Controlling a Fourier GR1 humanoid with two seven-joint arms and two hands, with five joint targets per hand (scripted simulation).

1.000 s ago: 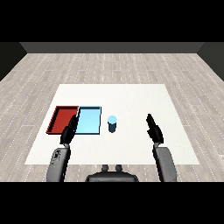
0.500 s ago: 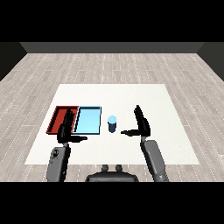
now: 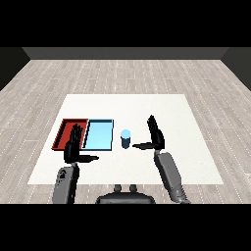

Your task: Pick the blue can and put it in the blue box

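— Looking down from my head view, where does the blue can (image 3: 126,138) stand?

— Upright on the white table (image 3: 186,122), near the middle, just beside the right edge of the blue tray (image 3: 98,135) and outside it. The red tray (image 3: 68,133) lies touching the blue one on its left side, toward the table's left edge.

— And your right hand (image 3: 156,137)?

— I hold it just to the right of the can, fingers straight and pointing up, thumb stretched toward the can. It is open and holds nothing; I see a small gap between thumb and can. I judge it is set that way so the can fits between thumb and fingers once I slide in.

— Why that side?

— The tray is on the can's left, so gripping from the right leaves a short carry across its rim.

— Your left hand (image 3: 74,147)?

— Open too, fingers straight, at the near edge of the trays where red meets blue, empty. It partly covers the trays' near rims, so I may need to keep it clear of the drop.

— No other view?

— None.
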